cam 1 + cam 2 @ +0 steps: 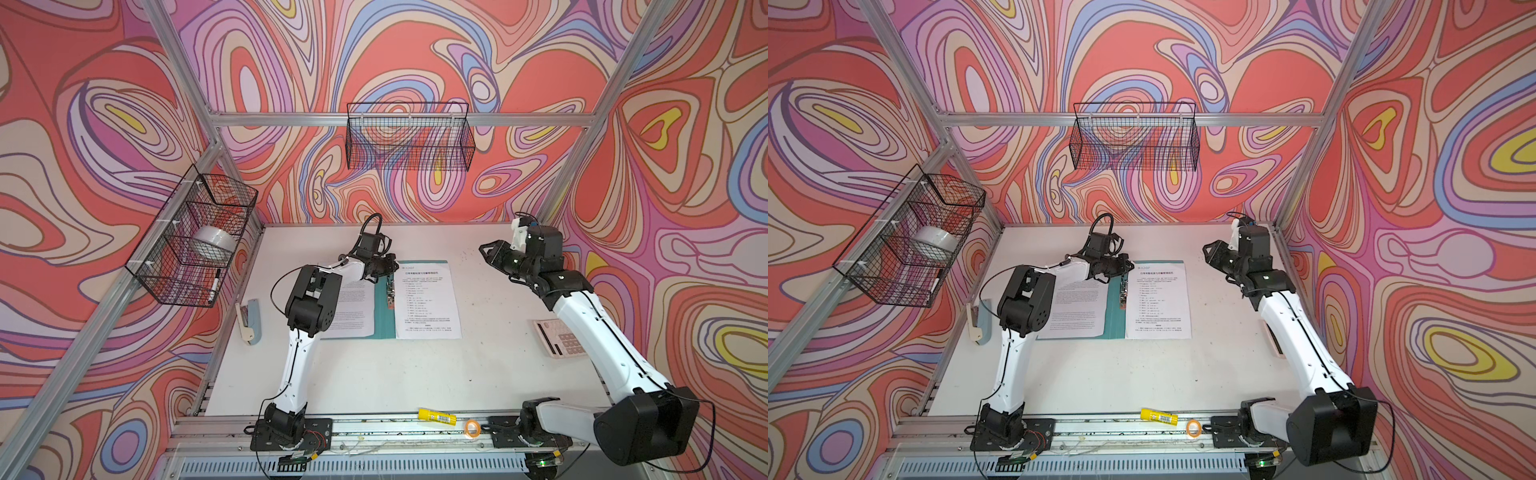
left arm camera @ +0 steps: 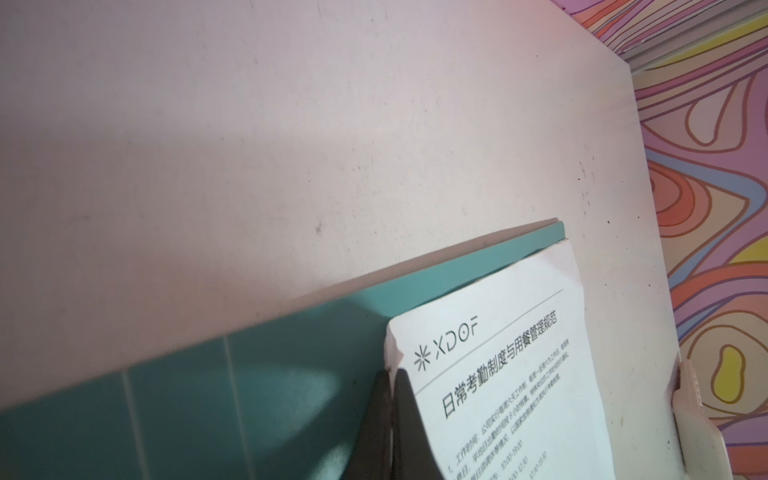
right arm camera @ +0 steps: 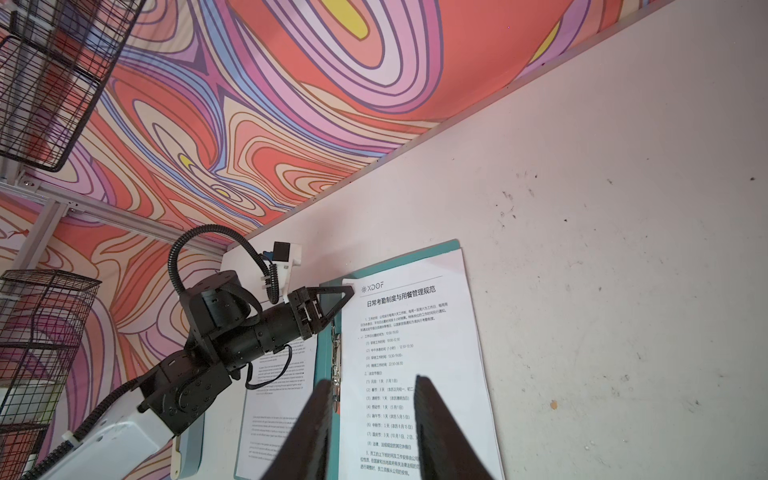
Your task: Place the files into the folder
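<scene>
The folder (image 1: 384, 322) is laid open on the table (image 1: 374, 374), and the files (image 1: 428, 303) are spread on it, 1 sheet on each half, either side of the metal clip (image 1: 390, 291). The left gripper (image 3: 350, 294) is closed on the right-hand sheet's far corner by the spine. The right gripper (image 1: 484, 253) is held above the table beside the folder, jaws parted, gripping nothing.

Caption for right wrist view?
Shut left gripper at the files' header corner on the open folder; right gripper open.
</scene>
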`<action>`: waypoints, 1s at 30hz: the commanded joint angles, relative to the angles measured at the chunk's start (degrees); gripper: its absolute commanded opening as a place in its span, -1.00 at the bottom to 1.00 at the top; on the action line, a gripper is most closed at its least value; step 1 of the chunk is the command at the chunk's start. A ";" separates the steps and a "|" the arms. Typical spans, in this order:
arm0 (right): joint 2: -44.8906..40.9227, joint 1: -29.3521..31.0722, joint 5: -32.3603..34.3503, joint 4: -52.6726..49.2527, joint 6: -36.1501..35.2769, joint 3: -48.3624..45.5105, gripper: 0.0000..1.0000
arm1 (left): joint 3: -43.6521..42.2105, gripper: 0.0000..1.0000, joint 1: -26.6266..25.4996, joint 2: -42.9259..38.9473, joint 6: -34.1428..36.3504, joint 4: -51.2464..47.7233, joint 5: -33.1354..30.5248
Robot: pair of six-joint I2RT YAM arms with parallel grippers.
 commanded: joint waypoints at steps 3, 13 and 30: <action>-1.64 -0.15 0.46 0.54 -0.11 -0.82 -0.31 | 1.57 -1.00 0.54 1.20 1.95 -2.42 -1.18; -1.91 -0.16 0.33 0.70 0.14 -1.00 -0.31 | -0.32 -1.00 1.01 0.51 -0.46 -0.85 -1.96; -2.17 -0.17 -0.20 1.32 0.43 -1.79 -0.30 | -0.53 -0.24 1.10 -1.39 2.18 -3.83 -6.05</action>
